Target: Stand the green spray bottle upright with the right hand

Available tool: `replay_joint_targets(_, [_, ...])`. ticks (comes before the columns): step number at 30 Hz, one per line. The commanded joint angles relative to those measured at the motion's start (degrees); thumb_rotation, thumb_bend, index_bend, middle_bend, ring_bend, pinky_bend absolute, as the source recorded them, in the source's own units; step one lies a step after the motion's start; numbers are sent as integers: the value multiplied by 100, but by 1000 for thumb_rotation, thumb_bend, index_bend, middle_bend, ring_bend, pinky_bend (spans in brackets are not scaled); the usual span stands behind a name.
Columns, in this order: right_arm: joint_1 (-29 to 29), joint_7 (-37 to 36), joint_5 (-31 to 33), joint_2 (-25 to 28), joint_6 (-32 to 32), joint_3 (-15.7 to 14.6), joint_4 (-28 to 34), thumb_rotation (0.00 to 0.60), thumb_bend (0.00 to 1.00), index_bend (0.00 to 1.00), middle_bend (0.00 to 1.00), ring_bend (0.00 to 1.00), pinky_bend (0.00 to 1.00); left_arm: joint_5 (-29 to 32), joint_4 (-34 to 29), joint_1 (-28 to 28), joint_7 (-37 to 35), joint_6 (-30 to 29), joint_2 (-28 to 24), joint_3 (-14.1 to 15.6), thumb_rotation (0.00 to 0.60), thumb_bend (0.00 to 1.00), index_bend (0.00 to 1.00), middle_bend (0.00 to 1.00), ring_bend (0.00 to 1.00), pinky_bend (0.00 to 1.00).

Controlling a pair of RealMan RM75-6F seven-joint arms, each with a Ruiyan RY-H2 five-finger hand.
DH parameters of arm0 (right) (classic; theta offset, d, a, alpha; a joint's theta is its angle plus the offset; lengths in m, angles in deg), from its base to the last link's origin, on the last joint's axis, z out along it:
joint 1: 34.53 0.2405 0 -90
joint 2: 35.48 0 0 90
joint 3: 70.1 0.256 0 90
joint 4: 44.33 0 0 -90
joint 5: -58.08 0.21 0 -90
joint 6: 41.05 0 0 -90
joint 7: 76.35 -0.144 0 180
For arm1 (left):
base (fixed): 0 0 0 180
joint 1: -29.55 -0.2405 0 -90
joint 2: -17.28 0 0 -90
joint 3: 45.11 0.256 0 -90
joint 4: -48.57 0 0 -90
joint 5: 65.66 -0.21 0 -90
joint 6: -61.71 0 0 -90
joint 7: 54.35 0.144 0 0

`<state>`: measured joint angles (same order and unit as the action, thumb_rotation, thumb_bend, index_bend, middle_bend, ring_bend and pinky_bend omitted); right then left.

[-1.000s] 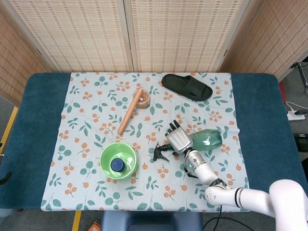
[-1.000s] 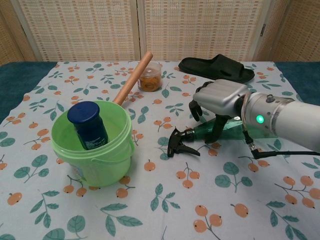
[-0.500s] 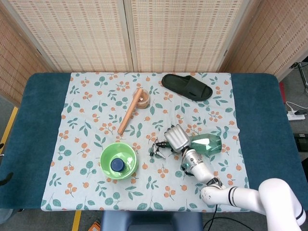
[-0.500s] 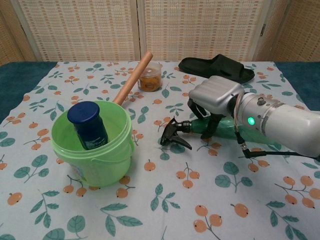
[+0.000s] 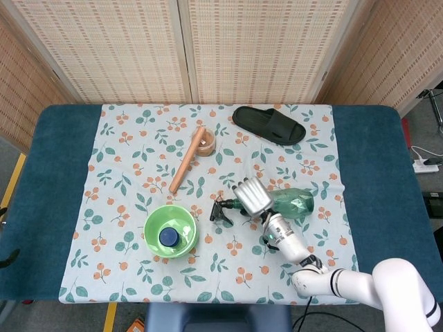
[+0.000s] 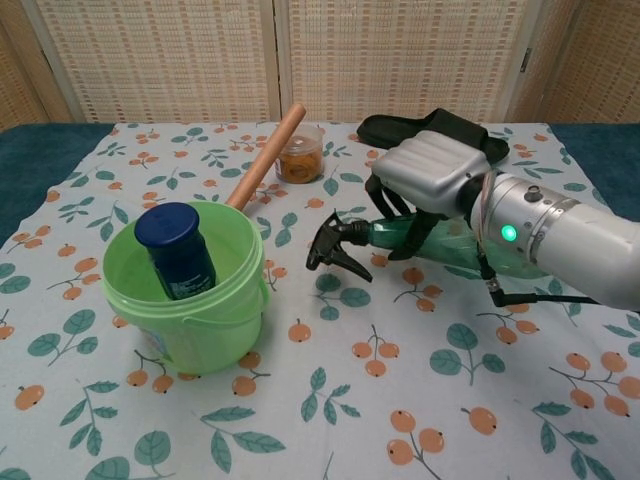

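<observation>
The green spray bottle (image 6: 400, 238) (image 5: 293, 203) is off the cloth, roughly level, with its black trigger head (image 6: 330, 247) pointing left. My right hand (image 6: 425, 178) (image 5: 252, 196) grips it around the neck from above, fingers curled under the bottle. The bottle's rear part is hidden behind my forearm in the chest view. My left hand's fingertips show at the left edge of the head view.
A green bucket (image 6: 210, 318) (image 5: 151, 232) holding a blue-capped jar (image 6: 176, 249) stands to the left. A wooden rolling pin (image 5: 187, 160) leans on a small amber cup (image 6: 300, 155). A black slipper (image 5: 268, 124) lies at the back right. The floral cloth (image 5: 124, 187) covers the table.
My right hand closed around the bottle's neck and lifted it off the cloth, carrying it slightly left and up. The trigger head now hangs clear of the table.
</observation>
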<state>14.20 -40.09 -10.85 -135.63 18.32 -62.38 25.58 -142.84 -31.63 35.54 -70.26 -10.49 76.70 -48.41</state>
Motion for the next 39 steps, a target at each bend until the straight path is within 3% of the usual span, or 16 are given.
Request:
replay_joint_targets(1, [-349,-2746,-1325,-19,1674,375,-96,600,211,803,608,562,740,-1,29,3,-47,18,-14,2,600,254,0,0,0,0])
replay_joint_targets(4, [-590,-4902,-1780,-244,2944,742,-583,600,216,807,616,572,753,-8,75,23,-68,57,7,9,600,254,0,0,0,0])
replay_joint_targets(7, [-759,-6579,-1750,-516,3673,1109,-1174,600,218,794,616,566,752,-106,54,54,-47,-8,42,3,600,254,0,0,0,0])
replay_joint_targets(11, [-1047,-8735,-1235,-721,3524,1382,-1391,600,222,780,616,554,750,-147,135,67,-33,-50,142,3,600,253,0,0,0,0])
replay_joint_targets(15, [-1316,-10222,-926,-633,3074,1450,-1309,600,234,783,616,553,743,-146,228,101,16,-42,263,-8,600,254,0,0,0,0])
replay_joint_targets(23, [-1397,-10785,-1169,-855,2763,1095,-2388,600,241,791,616,553,742,-283,441,106,-86,-224,481,-19,600,252,0,0,0,0])
replay_joint_targets(32, [-1237,-10389,-1721,-1421,3053,634,-3731,600,241,795,616,554,742,-342,607,70,-344,-410,566,-59,600,253,0,0,0,0])
replay_joint_targets(39, [-1192,-10381,-1823,-1683,3079,484,-4189,600,241,795,616,554,742,-418,604,58,-484,-452,529,-27,600,253,0,0,0,0])
